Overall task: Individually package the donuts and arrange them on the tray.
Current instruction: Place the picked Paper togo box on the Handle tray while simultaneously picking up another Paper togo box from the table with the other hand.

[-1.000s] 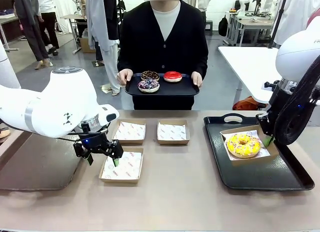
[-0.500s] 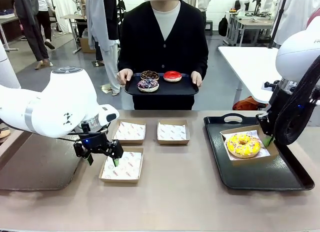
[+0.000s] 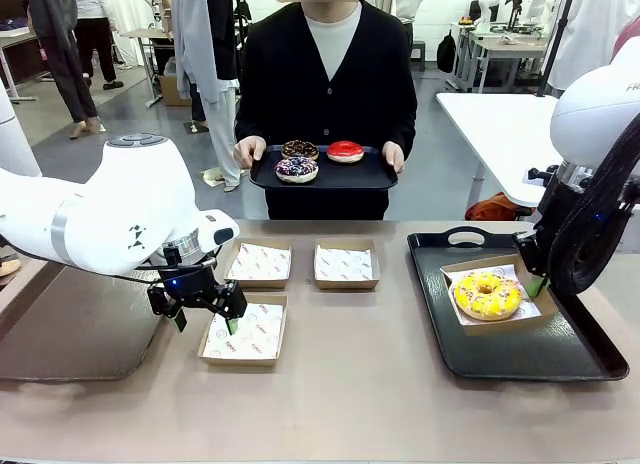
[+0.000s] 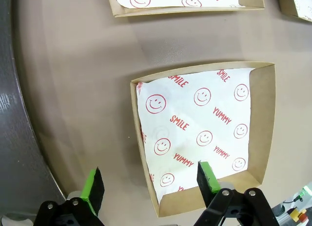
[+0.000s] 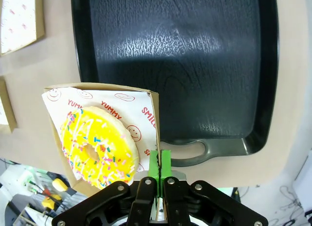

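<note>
The yellow sprinkled donut (image 3: 487,294) (image 5: 97,145) lies in a paper-lined cardboard box (image 3: 530,302) held above the black tray (image 3: 560,354) at the table's right. My right gripper (image 3: 537,282) (image 5: 160,162) is shut on that box's side wall (image 5: 154,119). Across the table, a person holds a second black tray (image 3: 350,177) with a red donut (image 3: 345,151) and two dark sprinkled donuts (image 3: 297,169) (image 3: 300,149). My left gripper (image 3: 205,319) (image 4: 148,179) hangs open astride the left wall of the near empty box (image 3: 245,332) (image 4: 195,133), holding nothing.
Two more empty lined boxes (image 3: 260,262) (image 3: 346,264) sit side by side behind the near one. A dark mat (image 3: 70,329) covers the table's left end. Bare tabletop (image 3: 350,384) lies along the front edge and between the boxes and the tray.
The box with the yellow donut has sunk slightly toward the tray in my right gripper's grip. My left arm has stayed still.
</note>
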### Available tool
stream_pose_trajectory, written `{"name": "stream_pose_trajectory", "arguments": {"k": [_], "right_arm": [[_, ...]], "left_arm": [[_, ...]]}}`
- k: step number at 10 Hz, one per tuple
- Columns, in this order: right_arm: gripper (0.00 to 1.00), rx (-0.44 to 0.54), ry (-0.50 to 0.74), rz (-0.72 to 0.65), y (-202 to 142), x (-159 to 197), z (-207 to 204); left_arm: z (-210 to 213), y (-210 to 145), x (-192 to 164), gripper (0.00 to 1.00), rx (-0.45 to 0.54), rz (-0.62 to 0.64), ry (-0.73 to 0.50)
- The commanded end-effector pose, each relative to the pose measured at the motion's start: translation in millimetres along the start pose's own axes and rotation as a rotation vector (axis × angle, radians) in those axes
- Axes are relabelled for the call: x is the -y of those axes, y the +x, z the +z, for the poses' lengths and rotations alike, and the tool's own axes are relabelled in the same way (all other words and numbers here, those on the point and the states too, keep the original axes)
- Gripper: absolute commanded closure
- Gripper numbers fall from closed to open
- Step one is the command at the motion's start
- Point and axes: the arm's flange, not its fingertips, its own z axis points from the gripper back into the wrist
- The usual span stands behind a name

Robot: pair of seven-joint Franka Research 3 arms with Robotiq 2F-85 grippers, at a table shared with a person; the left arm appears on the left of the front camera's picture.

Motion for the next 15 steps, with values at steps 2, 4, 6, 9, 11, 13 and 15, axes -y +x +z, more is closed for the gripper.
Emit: {"name": "stream_pose_trajectory", "arguments": {"k": [2, 4, 6, 9, 11, 13, 15], "right_arm": [[0.99, 0.026, 0.008, 0.041, -0.7, 2.6, -20.5], [0.99, 0.033, 0.009, 0.048, 2.7, 3.4, -32.4], [0.99, 0.03, 0.019, 0.045, 10.3, 3.5, -45.8], [0.99, 0.017, 0.022, 0.04, 21.9, 2.7, -65.9], [0.99, 0.001, 0.036, 0.05, 29.5, 3.9, -76.7], [0.99, -0.007, 0.038, 0.051, 33.2, 5.9, -84.0], [0.99, -0.014, 0.036, 0.044, 34.8, 7.2, -86.8]], "left_arm": [[2.8, 0.9, 7.5, 0.0, 0.007, 0.029, 0.032], [0.7, 3.8, 7.6, 0.0, 0.007, 0.035, 0.034], [-1.7, 7.5, 6.2, 0.0, -0.001, 0.043, 0.032], [-7.4, 13.1, 5.8, 0.0, -0.009, 0.04, 0.028], [-9.8, 15.4, 6.6, 0.0, -0.024, 0.029, 0.024], [-11.2, 15.9, 6.1, 0.0, -0.025, 0.027, 0.026], [-12.6, 16.5, 6.1, 0.0, -0.025, 0.027, 0.025]]}}
